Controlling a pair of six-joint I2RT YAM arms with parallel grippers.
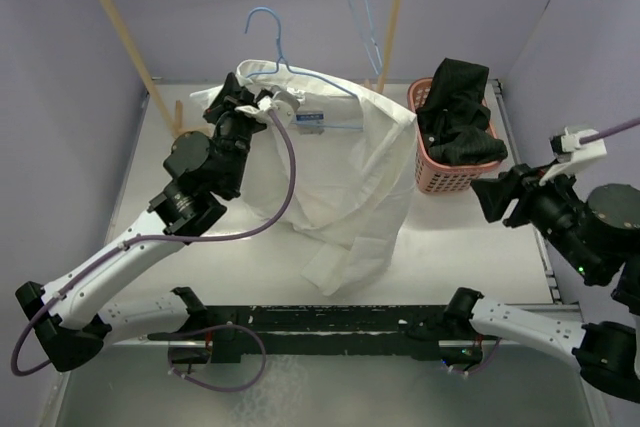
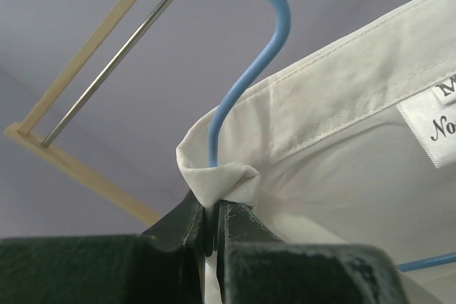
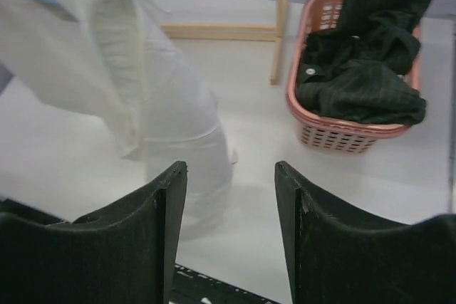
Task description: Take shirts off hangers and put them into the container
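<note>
With our left gripper [image 2: 211,211] we are pinching a fold at the collar edge of the white shirt [image 1: 350,177], just beside the spot where the light-blue wire hanger [image 2: 260,55] is running down into the cloth. The shirt is hanging from that hold, with its lower part trailing onto the table [image 1: 450,257]. Our right gripper [image 3: 231,169] is hovering with fingers spread and nothing between them, to the right of the salmon-pink laundry basket [image 1: 445,179], where the black pinstriped shirt [image 1: 460,112] is lying heaped above the rim.

A lab test cell: plain lilac walls [image 1: 50,97] box in a white table [image 1: 470,247] carrying 2 robot arms [image 1: 120,252].
</note>
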